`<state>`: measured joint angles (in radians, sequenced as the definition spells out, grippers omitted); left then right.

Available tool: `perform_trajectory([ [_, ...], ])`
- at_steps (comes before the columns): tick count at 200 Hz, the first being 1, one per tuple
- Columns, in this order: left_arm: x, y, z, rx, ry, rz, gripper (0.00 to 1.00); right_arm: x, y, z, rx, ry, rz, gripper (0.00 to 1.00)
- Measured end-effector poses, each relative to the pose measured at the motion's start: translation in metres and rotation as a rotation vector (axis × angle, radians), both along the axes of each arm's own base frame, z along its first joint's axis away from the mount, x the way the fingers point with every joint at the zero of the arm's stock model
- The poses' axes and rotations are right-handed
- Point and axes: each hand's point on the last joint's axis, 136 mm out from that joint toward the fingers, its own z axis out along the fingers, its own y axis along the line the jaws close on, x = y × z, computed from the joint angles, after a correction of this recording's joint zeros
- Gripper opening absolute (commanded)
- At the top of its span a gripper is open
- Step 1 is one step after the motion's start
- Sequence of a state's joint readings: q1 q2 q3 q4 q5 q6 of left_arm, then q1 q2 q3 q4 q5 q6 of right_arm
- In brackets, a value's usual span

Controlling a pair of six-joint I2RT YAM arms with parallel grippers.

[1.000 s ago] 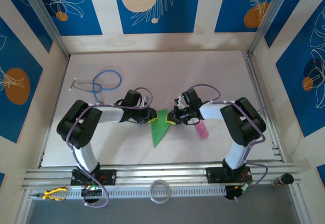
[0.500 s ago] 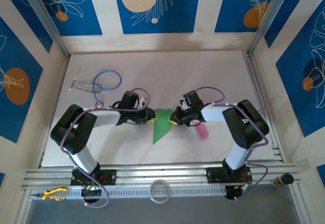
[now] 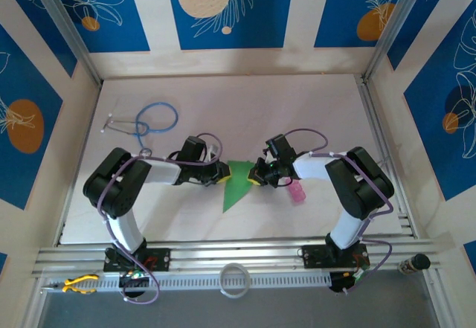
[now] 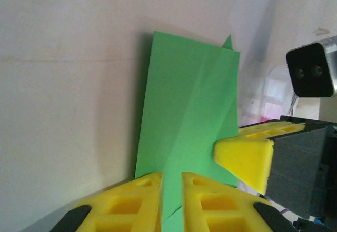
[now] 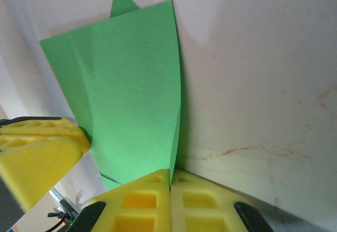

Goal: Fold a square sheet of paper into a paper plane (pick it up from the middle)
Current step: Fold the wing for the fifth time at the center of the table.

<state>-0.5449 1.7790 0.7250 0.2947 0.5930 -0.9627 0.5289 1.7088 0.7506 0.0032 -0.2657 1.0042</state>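
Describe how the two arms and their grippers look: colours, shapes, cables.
Both the left arm and the right arm have white tubular links between bulky black joint housings, with thin purple cables looping along them. The left gripper and right gripper carry blocky bright-yellow fingers with rectangular moulded pockets, on black bodies. A small silver-cased camera sits on the right wrist.

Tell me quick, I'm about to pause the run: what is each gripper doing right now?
Left gripper: slightly open, closing on the folded green paper.
Right gripper: closed on the same paper, from the other side.
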Motion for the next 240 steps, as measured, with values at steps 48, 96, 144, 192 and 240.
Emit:
perform_trajectory([
  [48, -0.001, 0.001, -0.005, 0.009, 0.007, -0.003, 0.16, 0.000, 0.003, 0.002, 0.016, -0.011, 0.014, 0.15],
  [96, -0.002, 0.001, -0.006, 0.013, -0.005, -0.016, 0.15, 0.000, 0.007, 0.007, 0.040, -0.033, 0.051, 0.22],
  [144, -0.002, 0.001, -0.006, 0.013, -0.008, -0.020, 0.15, 0.009, 0.013, 0.020, 0.079, -0.082, 0.094, 0.23],
  [192, -0.002, 0.001, -0.006, 0.012, -0.013, -0.024, 0.15, 0.017, 0.010, 0.023, 0.083, -0.111, 0.103, 0.23],
  [240, -0.002, 0.000, -0.006, 0.010, -0.013, -0.025, 0.15, 0.020, 0.010, 0.018, 0.082, -0.111, 0.132, 0.23],
])
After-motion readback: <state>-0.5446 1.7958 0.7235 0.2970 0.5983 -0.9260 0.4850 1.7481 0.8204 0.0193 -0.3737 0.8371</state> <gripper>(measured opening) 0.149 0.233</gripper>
